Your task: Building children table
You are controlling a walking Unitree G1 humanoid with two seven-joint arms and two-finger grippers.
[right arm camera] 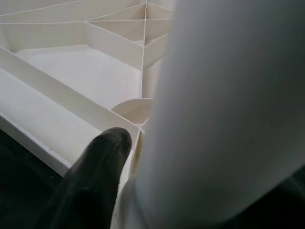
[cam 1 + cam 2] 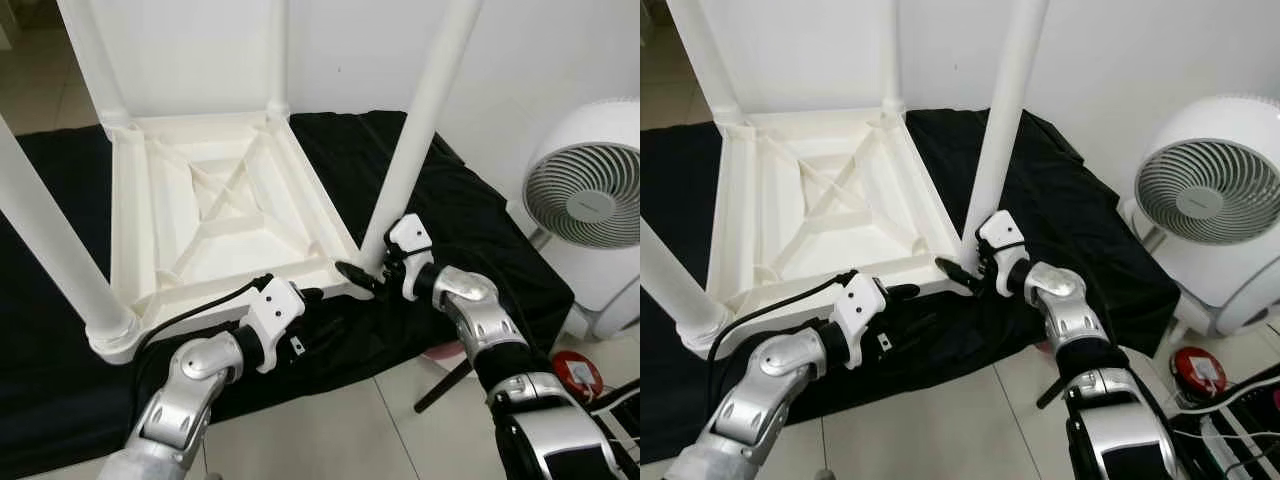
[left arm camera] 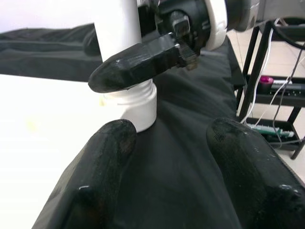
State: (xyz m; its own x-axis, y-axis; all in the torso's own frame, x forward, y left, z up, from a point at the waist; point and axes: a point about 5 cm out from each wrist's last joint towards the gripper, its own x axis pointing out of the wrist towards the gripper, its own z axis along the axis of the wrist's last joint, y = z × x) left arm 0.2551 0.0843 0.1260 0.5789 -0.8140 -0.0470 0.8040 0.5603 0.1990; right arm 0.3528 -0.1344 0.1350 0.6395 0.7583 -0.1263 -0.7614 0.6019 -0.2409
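Left and right eye views. The white plastic children's table lay upside down on a black cloth, its ribbed underside facing up, presumably so that the legs could be pushed down into the corner sockets. Three legs stood in the far and near-left corners. The fourth leg rose, slightly tilted, from the near-right corner socket. The right claw was at the foot of this leg, one black finger pointing along the table's edge; the placement suggested it was steadying or seating the leg. The left claw lay low against the near edge of the table, just beside that corner, probably bracing the top against sliding. A white fan stood well apart on the right, and a red object lay on the floor; no writing on either could be read.

Left wrist view. The left claw's two fingers were spread apart over the cloth and held nothing. Beyond them stood the leg's collar, with a finger of the right claw across it.

Right wrist view. The leg stood close before the camera, with one finger beside it at the socket. The opposite finger was hidden, so whether this claw gripped the leg could not be told. No brand or label was visible.
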